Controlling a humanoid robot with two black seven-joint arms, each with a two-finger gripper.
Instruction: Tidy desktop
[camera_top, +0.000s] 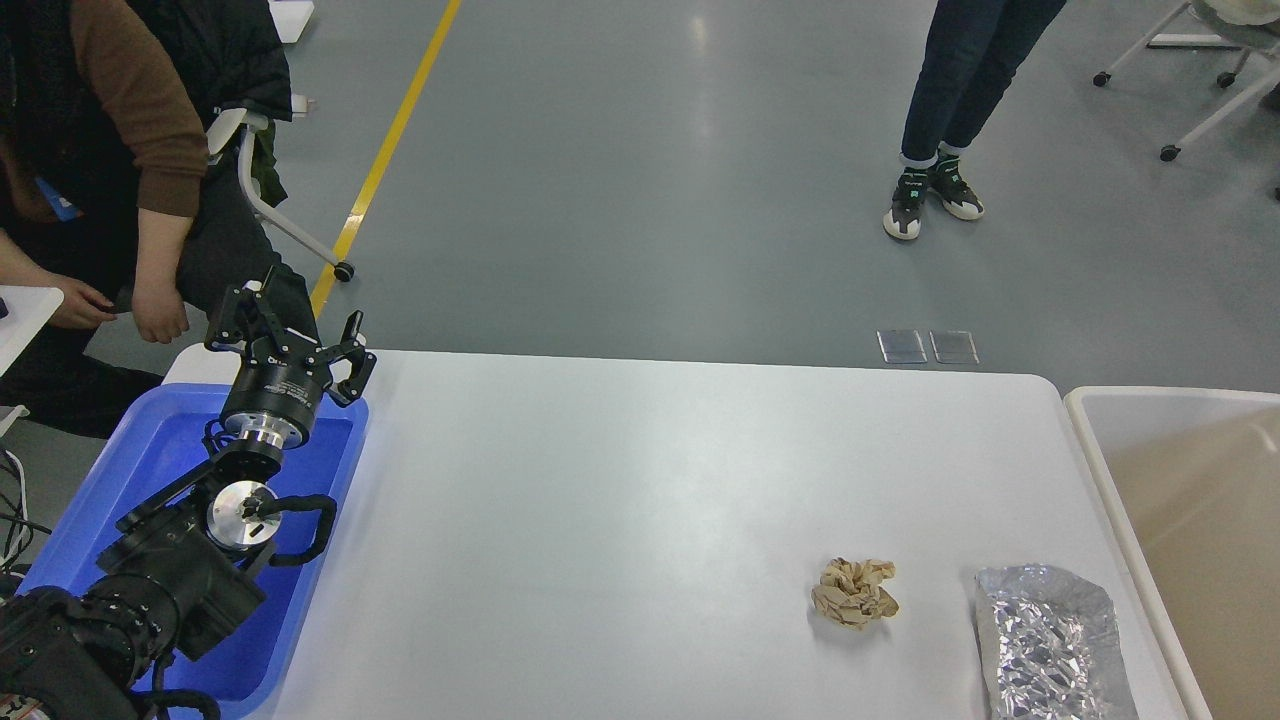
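Observation:
The white desktop (620, 480) fills the middle of the head view. A crumpled brown paper ball (855, 592) lies on it at the front right. A crinkled silver foil piece (1048, 640) lies to the right of the ball, near the table's right edge. My left gripper (293, 320) is open and empty, pointing away from me above the far end of the blue tray (150, 455), far from both items. My right gripper is out of view.
A beige white-rimmed bin (1100, 440) stands against the table's right edge; its visible inside shows nothing. A seated person (120, 150) is close behind the tray at the far left. Another person (930, 190) stands on the floor beyond the table.

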